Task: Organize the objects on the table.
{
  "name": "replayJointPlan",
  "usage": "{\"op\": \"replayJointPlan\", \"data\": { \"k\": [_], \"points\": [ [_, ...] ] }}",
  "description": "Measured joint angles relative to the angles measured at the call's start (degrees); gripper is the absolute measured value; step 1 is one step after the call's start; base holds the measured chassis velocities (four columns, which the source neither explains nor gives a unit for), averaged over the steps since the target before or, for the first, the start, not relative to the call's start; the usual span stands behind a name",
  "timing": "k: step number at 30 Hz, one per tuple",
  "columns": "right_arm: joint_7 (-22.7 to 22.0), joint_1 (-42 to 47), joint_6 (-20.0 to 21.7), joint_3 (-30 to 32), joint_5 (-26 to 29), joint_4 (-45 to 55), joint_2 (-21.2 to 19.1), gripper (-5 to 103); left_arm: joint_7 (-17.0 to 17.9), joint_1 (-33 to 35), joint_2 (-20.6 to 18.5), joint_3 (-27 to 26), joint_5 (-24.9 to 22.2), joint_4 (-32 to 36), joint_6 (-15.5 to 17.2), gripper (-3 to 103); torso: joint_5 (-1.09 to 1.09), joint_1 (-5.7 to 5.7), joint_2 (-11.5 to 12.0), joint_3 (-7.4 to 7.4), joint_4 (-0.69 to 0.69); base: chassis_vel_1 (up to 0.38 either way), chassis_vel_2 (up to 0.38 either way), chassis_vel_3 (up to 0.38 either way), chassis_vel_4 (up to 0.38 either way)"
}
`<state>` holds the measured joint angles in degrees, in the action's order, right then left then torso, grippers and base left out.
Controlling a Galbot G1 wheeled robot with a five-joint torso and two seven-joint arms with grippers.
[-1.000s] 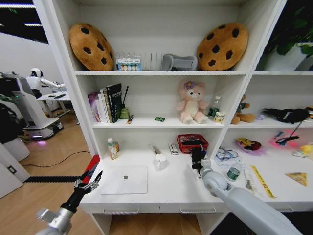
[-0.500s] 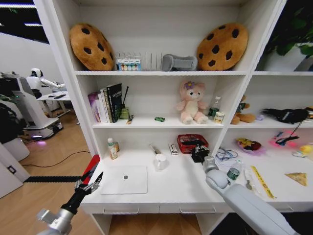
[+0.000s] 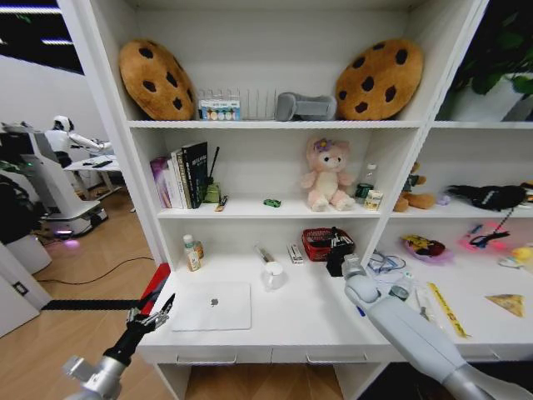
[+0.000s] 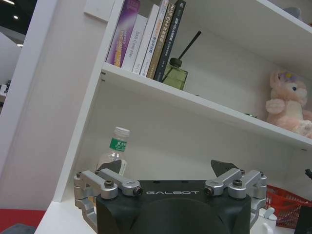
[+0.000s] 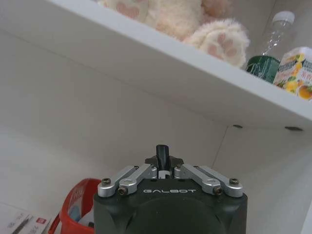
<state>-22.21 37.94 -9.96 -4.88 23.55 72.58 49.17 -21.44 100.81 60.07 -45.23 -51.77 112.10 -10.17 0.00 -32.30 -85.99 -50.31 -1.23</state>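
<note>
The right gripper (image 5: 163, 155) is pinching a slim dark pen (image 5: 162, 157) between nearly closed fingers, the pen's tip poking up past them. In the head view this right gripper (image 3: 337, 252) is hovering over the back of the white table (image 3: 291, 329), right at the red basket (image 3: 323, 243). Holding the pen upright by its barrel probably makes it easy to lower into a container, and the basket looks like the likely drop point, though that is a judgement. The arm is reaching forward from the lower right, over a small water bottle (image 3: 400, 288) and a yellow ruler (image 3: 446, 309) lying on the table.

The left gripper (image 3: 150, 317) is hanging off the table's front left corner with its fingers spread and nothing between them; the left wrist view shows this left gripper (image 4: 171, 171) gaping toward the shelving. It appears to be waiting out of the way.

A slim silver laptop (image 3: 213, 306) is lying closed and flat near the front left of the table. A white cup (image 3: 273, 275) is standing to the right of it, and a small bottle (image 3: 192, 252) is against the left wall. A yellow triangular wedge (image 3: 506, 302) is resting far right. A tiny green toy car (image 3: 271, 202) is sitting on the shelf above, beside a pink plush bear (image 3: 327, 176).
</note>
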Motion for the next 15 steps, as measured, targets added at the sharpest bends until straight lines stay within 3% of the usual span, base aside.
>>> {"op": "replayJointPlan", "data": {
  "k": [15],
  "points": [
    [2.41, -5.46, -3.27, -2.68, 0.59, -9.93, 2.64, 10, 0.53, -0.36, -0.61, 0.54, -0.12, -0.25, 0.05, 100, 0.00, 0.00, 0.00, 0.00, 0.01, 0.000, 0.000, 0.000, 0.000]
  ]
}}
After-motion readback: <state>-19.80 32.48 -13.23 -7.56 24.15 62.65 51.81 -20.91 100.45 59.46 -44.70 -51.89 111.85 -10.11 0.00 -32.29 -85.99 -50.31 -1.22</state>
